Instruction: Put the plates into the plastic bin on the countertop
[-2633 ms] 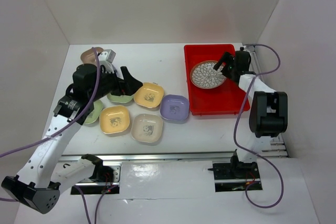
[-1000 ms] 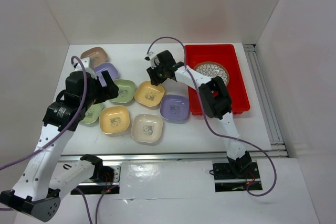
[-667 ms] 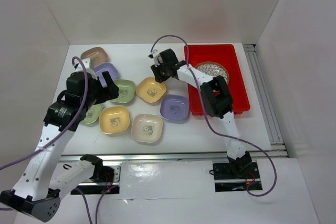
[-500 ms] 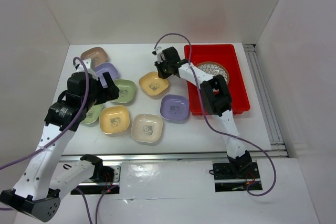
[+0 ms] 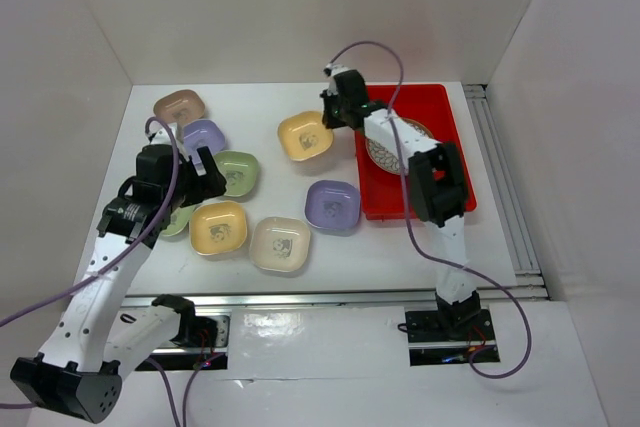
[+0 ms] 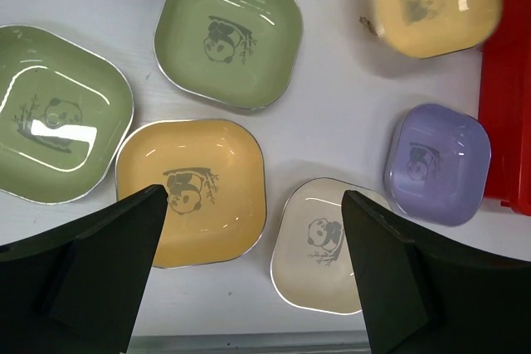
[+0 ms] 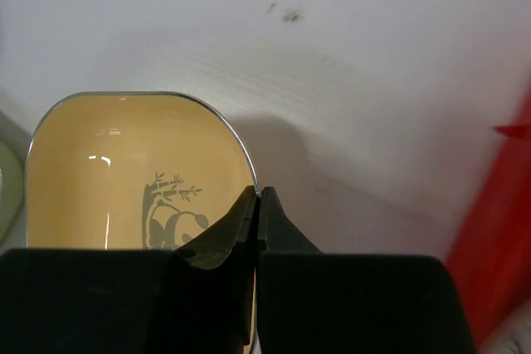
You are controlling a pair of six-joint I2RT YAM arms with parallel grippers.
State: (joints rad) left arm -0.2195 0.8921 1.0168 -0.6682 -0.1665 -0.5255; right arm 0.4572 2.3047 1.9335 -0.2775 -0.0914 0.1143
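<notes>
Top external view: two arms over the white countertop (image 5: 290,97), with the red plastic bin (image 5: 452,147) at its right part.
Right gripper (image 5: 333,119): fingers pinched together on the right rim of the yellow plate (image 5: 303,136), seen close from the right wrist.
Yellow plate: raised off the countertop with a shadow below it, just left of the plastic bin's far-left corner, apart from the wall.
Left gripper (image 6: 253,196): jaws wide apart, gripping nothing, hanging well left of the plastic bin above the square plates.
Round brown plate (image 5: 385,159): lying inside the plastic bin, partly covered by the right arm.
Lavender plate (image 5: 333,204): just beside the plastic bin's near-left corner.
Cream plate (image 5: 280,244), second yellow plate (image 5: 219,227): further left of the plastic bin, side by side.
Green plate (image 5: 237,173), second green plate (image 6: 58,113), second lavender plate (image 5: 203,133), pinkish-brown plate (image 5: 180,106): well left of the plastic bin.
Prints: dark grey panda with bamboo in the centre of each square plate seen from the wrists.
</notes>
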